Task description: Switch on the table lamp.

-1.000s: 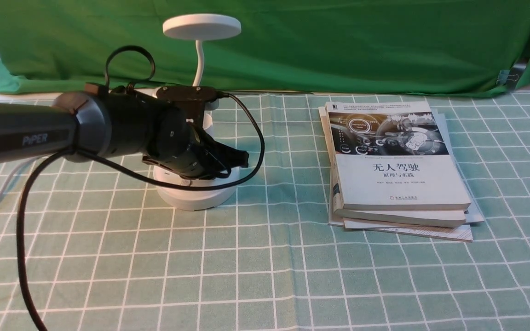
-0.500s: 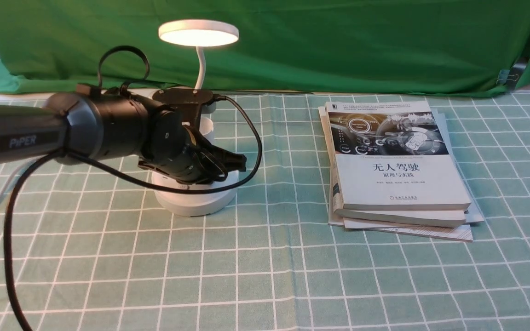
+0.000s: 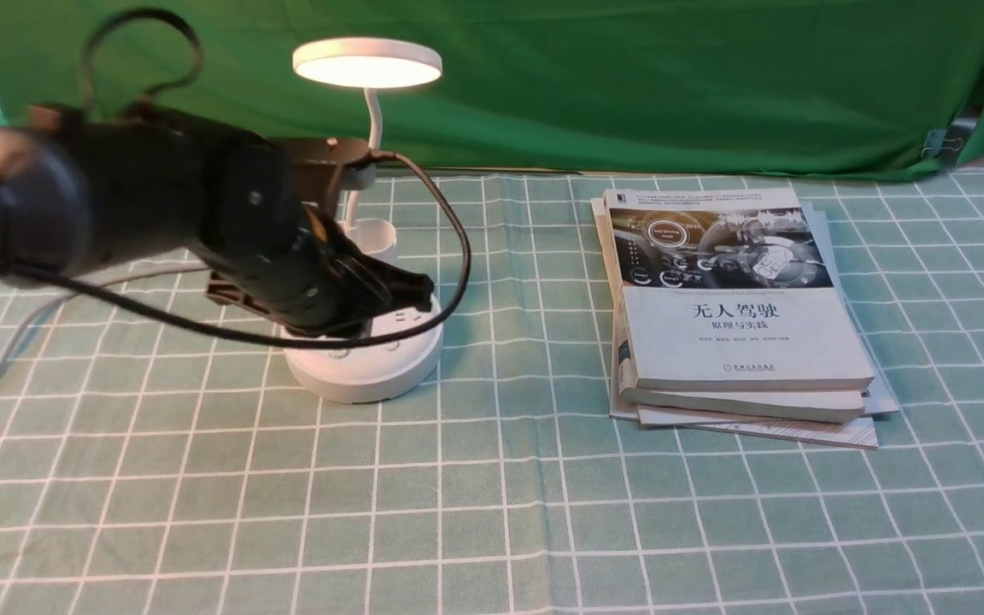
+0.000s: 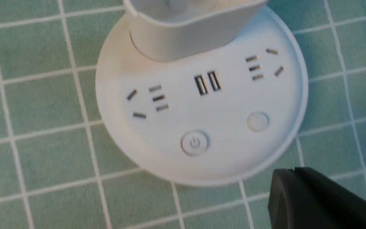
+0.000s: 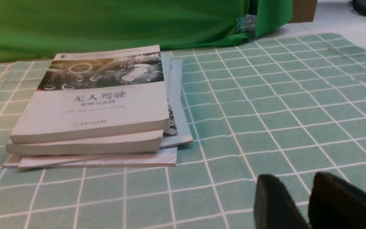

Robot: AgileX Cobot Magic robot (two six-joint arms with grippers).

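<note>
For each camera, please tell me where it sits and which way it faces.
Front view: between the arms, facing forward to the lamp and books; the left arm shows.
Left wrist view: on the left wrist, facing down on the lamp's base; dark fingertips show.
Right wrist view: on the right wrist, facing the books, shared with front view; dark fingertips show.

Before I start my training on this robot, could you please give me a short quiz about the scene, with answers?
1. True or false: the lamp head is glowing.
2. Multiple choice: what lies on the cloth to the right of the lamp base?
A) a kettle
B) a stack of books
C) a pair of shoes
3. Fill in the blank: the button with the power symbol has a ____ outline.

Key: 1. True; 2. B; 3. round
</note>
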